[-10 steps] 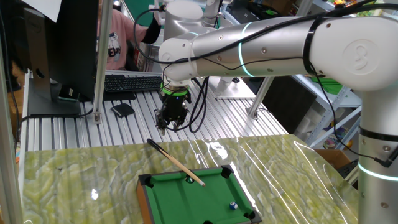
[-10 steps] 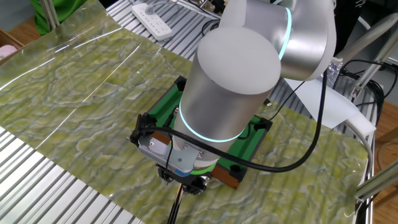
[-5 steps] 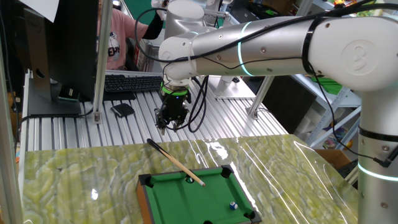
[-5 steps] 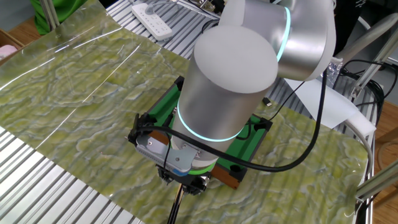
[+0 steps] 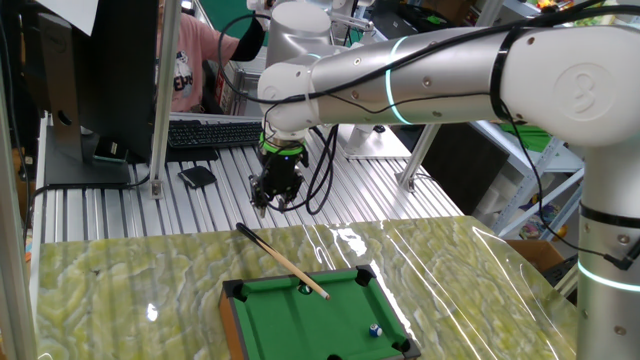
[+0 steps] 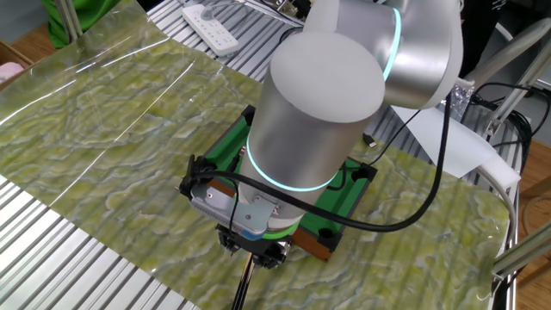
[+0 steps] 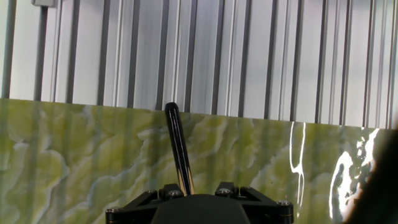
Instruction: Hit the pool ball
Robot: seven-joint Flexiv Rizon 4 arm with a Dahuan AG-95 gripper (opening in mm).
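the scene is brightly and evenly lit from above, with white streaks of glare on the glossy green mat point(image 5: 420, 250) in one fixed view and at the right of the hand view, and only faint shadows. both fixed views are sharp enough, though the arm point(image 6: 318, 129) looms large and a little soft in the other fixed view. in the hand view the cue point(image 7: 177, 146) is crisp, while the dark mount point(image 7: 199, 208) at the bottom and a dark shape at the lower right corner are blurred.
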